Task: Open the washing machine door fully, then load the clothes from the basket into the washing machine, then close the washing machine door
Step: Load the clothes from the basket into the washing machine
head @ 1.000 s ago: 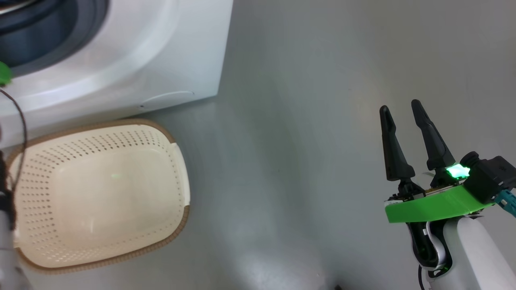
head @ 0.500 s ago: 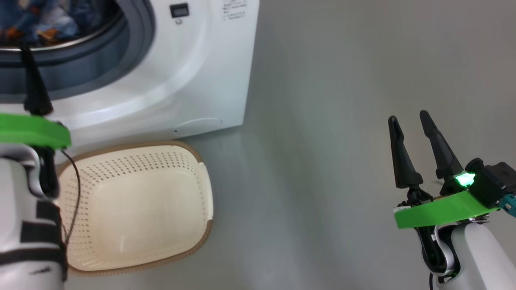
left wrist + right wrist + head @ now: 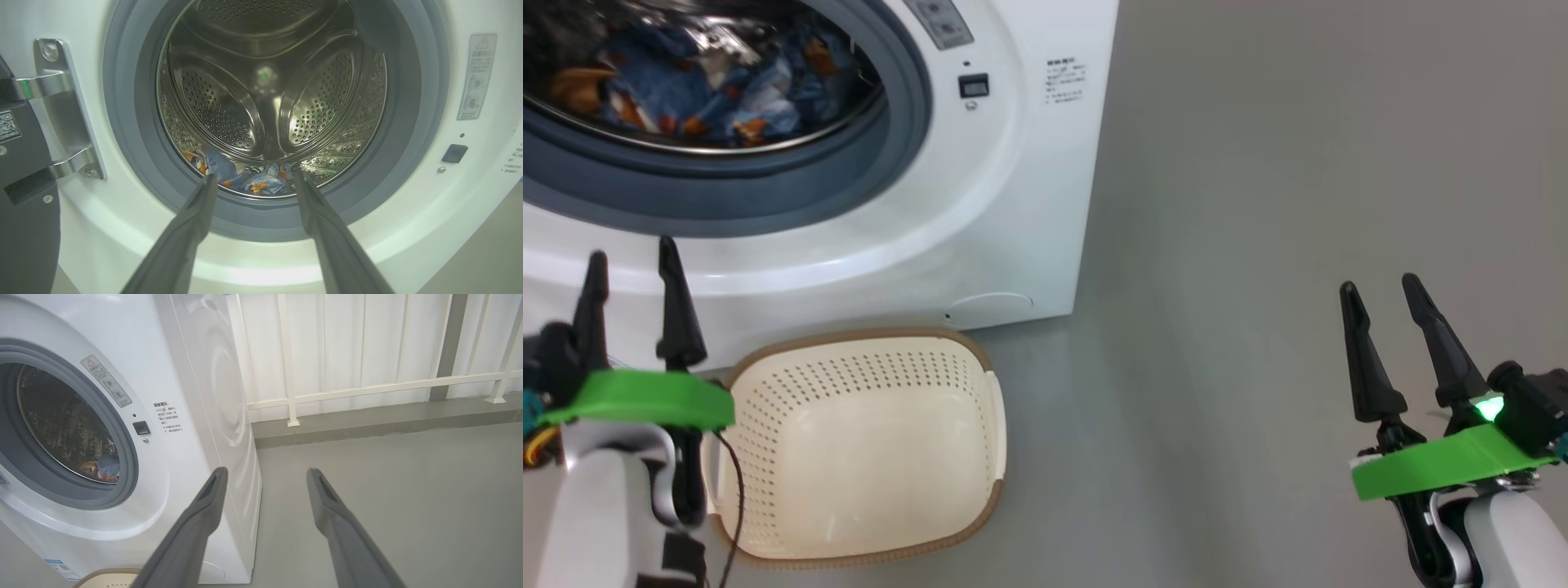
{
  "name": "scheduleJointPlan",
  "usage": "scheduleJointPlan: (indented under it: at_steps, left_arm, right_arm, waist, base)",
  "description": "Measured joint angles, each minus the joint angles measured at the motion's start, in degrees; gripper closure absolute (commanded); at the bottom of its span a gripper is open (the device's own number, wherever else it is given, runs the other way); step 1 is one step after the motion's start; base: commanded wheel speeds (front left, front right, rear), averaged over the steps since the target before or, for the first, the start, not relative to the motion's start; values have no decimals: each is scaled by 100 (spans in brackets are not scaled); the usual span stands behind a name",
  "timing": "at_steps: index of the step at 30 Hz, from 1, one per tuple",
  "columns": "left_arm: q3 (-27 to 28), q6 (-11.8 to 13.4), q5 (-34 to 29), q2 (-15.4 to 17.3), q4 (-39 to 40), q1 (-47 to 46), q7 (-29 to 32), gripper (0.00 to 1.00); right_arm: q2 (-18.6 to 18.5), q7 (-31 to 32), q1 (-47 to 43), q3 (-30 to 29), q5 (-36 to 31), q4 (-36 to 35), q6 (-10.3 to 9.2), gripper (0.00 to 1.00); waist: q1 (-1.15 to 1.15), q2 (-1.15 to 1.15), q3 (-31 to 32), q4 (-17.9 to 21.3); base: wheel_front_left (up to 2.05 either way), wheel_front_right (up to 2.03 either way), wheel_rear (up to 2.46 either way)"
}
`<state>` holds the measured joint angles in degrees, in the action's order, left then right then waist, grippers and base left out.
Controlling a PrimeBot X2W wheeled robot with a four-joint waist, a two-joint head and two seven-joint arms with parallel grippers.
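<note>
Door (image 3: 24,212) at the far left of the left wrist view: a dark slab, swung wide on its steel hinge (image 3: 61,110). Next, left pincer (image 3: 633,253), fingers spread wide, nothing in them, low in front of the washer (image 3: 1013,204) and aimed at the drum mouth. Clothes (image 3: 703,82) inside the drum, blue with orange bears. Basket (image 3: 866,384) on the floor just beside the washer, bare inside. Far right, right pincer (image 3: 1380,286), also spread wide and bare, over grey floor, well apart from the washer. Loading done by the look of it; only the shutting left. Door off to the left of the left pincer, so likely a job for that one: reach left, get behind the door, push it right.
</note>
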<state>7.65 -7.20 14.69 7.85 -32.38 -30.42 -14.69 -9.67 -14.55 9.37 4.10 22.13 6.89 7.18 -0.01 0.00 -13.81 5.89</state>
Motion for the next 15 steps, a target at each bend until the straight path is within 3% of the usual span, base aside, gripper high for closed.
scheduleJointPlan:
  at_steps: [15]
  left_arm:
    - [-200, 0, -20, -127, 907, 1527, 0, 0]
  right_arm:
    - [-85, 0, -669, -165, 0, 20, -1, 0]
  waist:
    - [0, 0, 773, -340]
  base:
    - [0, 0, 0]
